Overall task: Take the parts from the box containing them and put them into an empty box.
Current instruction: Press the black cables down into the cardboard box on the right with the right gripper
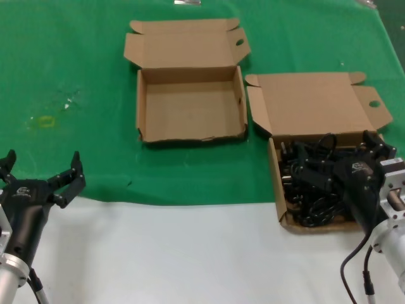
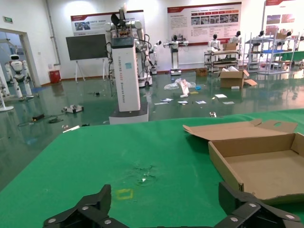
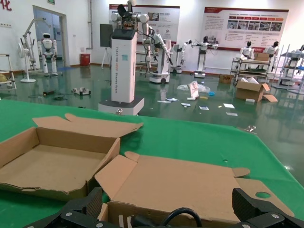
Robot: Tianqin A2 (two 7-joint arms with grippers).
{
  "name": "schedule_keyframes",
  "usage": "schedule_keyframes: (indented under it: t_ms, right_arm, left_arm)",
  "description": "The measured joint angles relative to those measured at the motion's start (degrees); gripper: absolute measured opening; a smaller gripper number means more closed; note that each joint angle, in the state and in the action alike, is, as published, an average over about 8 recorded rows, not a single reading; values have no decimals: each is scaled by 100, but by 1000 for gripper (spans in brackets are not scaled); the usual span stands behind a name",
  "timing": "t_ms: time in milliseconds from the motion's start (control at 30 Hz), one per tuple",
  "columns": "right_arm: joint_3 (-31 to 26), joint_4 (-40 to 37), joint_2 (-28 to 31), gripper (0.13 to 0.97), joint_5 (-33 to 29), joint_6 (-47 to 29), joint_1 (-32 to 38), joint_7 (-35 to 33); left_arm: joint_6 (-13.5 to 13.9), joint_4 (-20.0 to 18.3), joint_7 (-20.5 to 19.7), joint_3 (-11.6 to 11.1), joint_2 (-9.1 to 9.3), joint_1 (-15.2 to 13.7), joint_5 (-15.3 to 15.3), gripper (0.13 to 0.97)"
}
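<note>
The box containing the parts [image 1: 276,183] lies at the right, lid open; a tangle of black power cords [image 1: 310,190] fills it. My right gripper [image 1: 338,151] is open and hangs just over these cords, nothing between its fingers. In the right wrist view a cord loop [image 3: 187,214] and a plug show under the right gripper [image 3: 168,202], before the lid [image 3: 190,183]. The empty box [image 1: 190,136] lies at the middle back, lid open; it also shows in the left wrist view [image 2: 266,166] and the right wrist view [image 3: 52,161]. My left gripper [image 1: 43,172] is open and empty at the near left.
Green cloth [image 1: 69,69] covers the far part of the table, with a yellow mark [image 1: 45,121]; a white strip [image 1: 177,253] runs along the near edge. The two boxes stand close together, a narrow gap between them.
</note>
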Motion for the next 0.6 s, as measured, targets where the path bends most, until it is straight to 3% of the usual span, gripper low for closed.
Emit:
schedule_keyframes:
  t_ms: [200,333,600]
  right_arm:
    - [-97,-28,76,966,33,79,24,13]
    - [-278,-103,198,966,90,220,87,23]
    - [-616,-202,386,966,238,440,267,-36]
  left_arm:
    - [0,0,0,0,0,0,0,715]
    - [0,0,0,0,0,0,0,715]
    - [0,0,0,0,0,0,1,493]
